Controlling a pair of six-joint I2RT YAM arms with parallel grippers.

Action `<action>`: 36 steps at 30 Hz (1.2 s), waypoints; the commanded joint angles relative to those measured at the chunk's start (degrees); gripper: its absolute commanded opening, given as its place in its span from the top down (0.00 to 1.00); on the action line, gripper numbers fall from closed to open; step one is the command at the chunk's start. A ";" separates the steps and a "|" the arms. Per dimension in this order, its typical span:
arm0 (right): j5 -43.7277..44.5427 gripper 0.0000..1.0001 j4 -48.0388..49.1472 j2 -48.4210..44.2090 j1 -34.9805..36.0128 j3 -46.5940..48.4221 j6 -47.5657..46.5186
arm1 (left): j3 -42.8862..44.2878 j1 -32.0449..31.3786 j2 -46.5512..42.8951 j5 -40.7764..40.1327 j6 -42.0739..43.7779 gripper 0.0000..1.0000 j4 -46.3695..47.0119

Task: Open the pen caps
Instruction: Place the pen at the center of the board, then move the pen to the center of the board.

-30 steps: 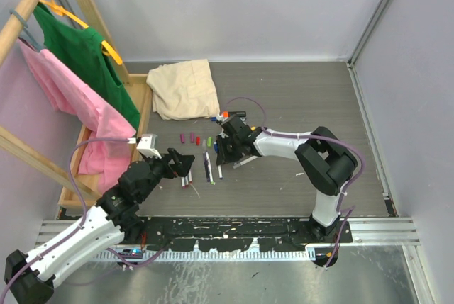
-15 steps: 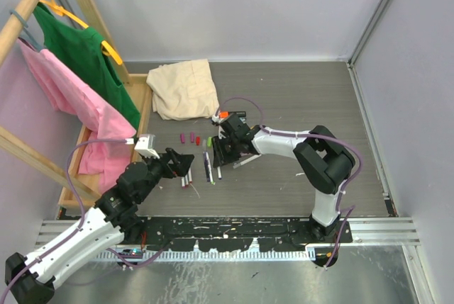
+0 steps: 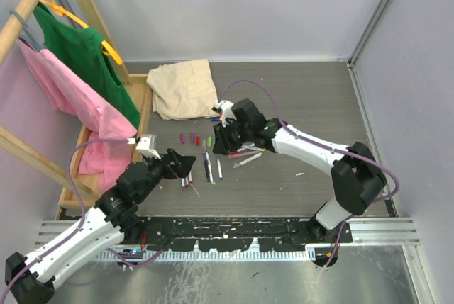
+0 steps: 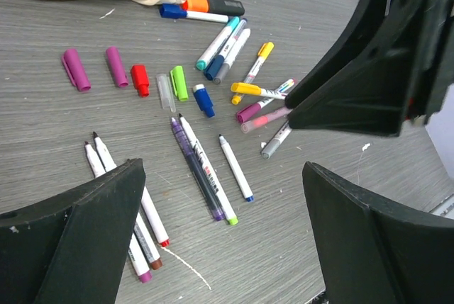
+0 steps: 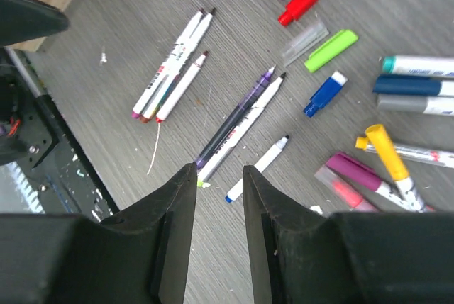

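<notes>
Grey wood-grain table (image 3: 305,98) — stubby cylindrical plastic pen caps (image 4: 113,66)

Table (image 3: 312,98) with pens (image 4: 201,171), pen caps (image 4: 115,66), cloth (image 3: 186,88)

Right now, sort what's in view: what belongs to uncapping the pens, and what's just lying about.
Job in hand:
- capped pens
- loose caps
- uncapped pens

Lying about:
- black marker
- beige cloth
- green shirt
- pink shirt
- wooden rack
</notes>
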 commanded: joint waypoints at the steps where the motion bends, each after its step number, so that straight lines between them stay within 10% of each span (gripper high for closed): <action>1: -11.71 0.62 -3.12 -4.38 -5.97 4.40 -12.30 | 0.11 0.05 0.72 1.95 0.05 0.06 4.45; 9: -22.59 0.59 -15.65 -11.86 -14.28 14.57 -41.08 | -0.28 0.05 2.76 3.41 0.35 0.05 7.65; 13: -28.78 0.05 -13.26 -17.20 -14.30 8.42 -54.18 | -1.39 0.01 4.55 4.01 -0.72 0.00 11.23; 17: -30.94 0.01 -20.32 -16.05 -13.88 6.34 -68.95 | -0.73 0.03 6.55 5.26 -0.74 0.02 12.83; 25: -22.83 0.21 -23.80 -15.60 -13.86 -4.95 -89.84 | 0.52 0.04 8.70 5.33 -0.11 0.02 11.49; 36: -13.47 0.82 -28.31 -3.27 -8.86 -5.43 -97.25 | -0.71 0.01 8.37 4.99 -1.08 0.02 12.31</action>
